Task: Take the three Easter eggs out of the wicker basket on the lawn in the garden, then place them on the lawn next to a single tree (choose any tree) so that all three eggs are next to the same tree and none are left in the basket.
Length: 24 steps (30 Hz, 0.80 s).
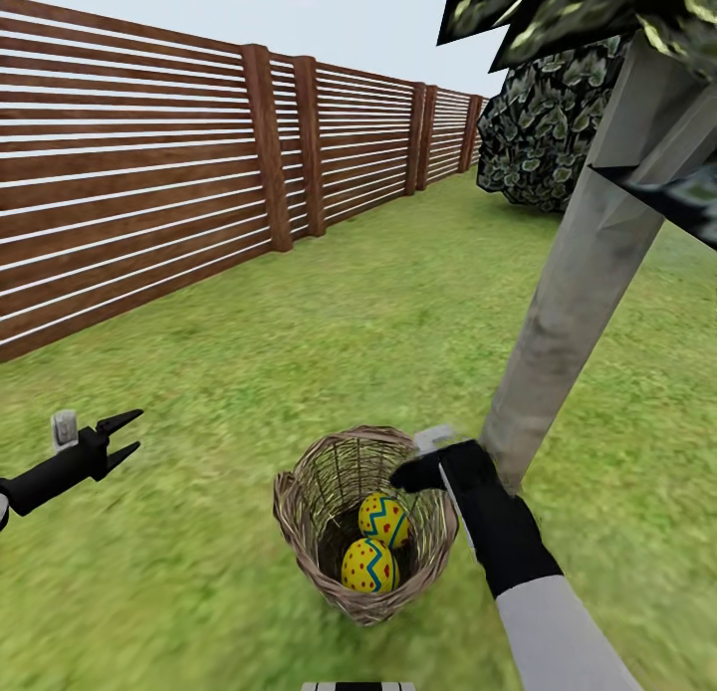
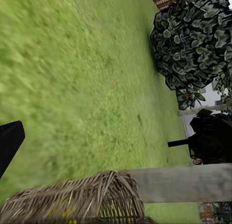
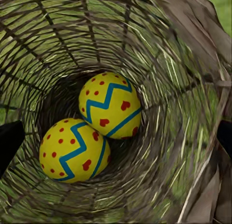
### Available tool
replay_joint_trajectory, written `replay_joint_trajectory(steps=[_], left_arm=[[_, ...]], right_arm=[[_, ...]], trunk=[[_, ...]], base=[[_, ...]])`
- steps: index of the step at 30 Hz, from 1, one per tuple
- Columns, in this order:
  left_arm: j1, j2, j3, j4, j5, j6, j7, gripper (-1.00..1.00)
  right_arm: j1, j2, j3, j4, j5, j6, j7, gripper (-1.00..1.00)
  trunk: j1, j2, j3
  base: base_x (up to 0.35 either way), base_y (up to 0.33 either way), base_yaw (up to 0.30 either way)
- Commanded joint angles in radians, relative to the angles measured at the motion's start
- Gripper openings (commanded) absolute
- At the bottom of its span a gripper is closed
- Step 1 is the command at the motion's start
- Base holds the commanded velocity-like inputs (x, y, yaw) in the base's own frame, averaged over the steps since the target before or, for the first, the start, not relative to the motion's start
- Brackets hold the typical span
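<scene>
The wicker basket [image 1: 299, 512] stands on the lawn [image 1: 398, 313] just left of the tree's pale trunk [image 1: 573, 313]. Two yellow Easter eggs lie in its bottom, one [image 1: 383, 519] above the other [image 1: 369, 566]; a third egg is out of view. My right gripper [image 1: 410, 475] hangs over the basket's far right rim, pointing down inside, open and empty. The right wrist view looks into the basket [image 3: 159, 50] at both eggs [image 3: 110, 105] [image 3: 73, 149], with a finger [image 3: 8, 145] at each side edge. My left gripper [image 1: 132, 436] is open over grass, left of the basket.
A brown slatted fence [image 1: 149, 193] runs along the left and back. A second tree's dark foliage [image 1: 543, 123] stands at the far right; foliage also hangs overhead [image 1: 538, 14]. In the left wrist view I see the basket's side [image 2: 72, 200], the trunk [image 2: 183, 183] and open grass [image 2: 87, 79].
</scene>
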<state>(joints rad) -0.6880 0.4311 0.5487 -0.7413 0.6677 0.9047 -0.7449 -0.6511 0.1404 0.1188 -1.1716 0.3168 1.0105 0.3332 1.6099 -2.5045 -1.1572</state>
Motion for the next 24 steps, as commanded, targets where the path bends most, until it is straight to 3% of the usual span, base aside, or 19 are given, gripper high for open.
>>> replay_joint_trajectory(steps=[1,4,7,12,18,24], left_arm=[[-0.001,0.0,0.002,0.0,-0.002,0.005,-0.004,1.0],[-0.001,0.0,0.002,0.0,-0.002,0.005,-0.004,1.0],[-0.001,0.0,0.002,0.0,-0.002,0.005,-0.004,1.0],[-0.001,0.0,0.001,0.0,-0.003,0.005,-0.003,1.0],[-0.001,-0.003,-0.001,0.0,-0.006,0.005,-0.002,1.0],[-0.001,-0.008,-0.003,0.0,-0.005,0.005,-0.003,1.0]], right_arm=[[-0.025,0.001,0.01,0.056,0.01,0.003,0.008,1.0],[-0.097,0.006,0.032,0.223,0.006,0.002,0.009,1.0],[-0.129,0.016,0.045,0.273,0.006,0.002,0.01,1.0],[-0.174,0.025,0.142,0.323,0.0,0.003,0.015,1.0],[-0.258,0.029,0.152,0.514,-0.005,-0.004,0.02,1.0],[-0.273,0.034,0.154,0.57,-0.075,-0.008,0.02,1.0]], trunk=[[0.0,0.0,-0.001],[0.0,0.0,-0.001],[0.0,0.0,-0.001],[0.0,0.0,-0.001],[0.0,0.0,-0.001],[0.0,0.0,-0.001]], base=[[0.0,0.0,0.0],[0.0,0.0,0.0],[0.0,0.0,0.0],[0.0,0.0,0.0],[0.0,0.0,0.0],[0.0,0.0,0.0]])
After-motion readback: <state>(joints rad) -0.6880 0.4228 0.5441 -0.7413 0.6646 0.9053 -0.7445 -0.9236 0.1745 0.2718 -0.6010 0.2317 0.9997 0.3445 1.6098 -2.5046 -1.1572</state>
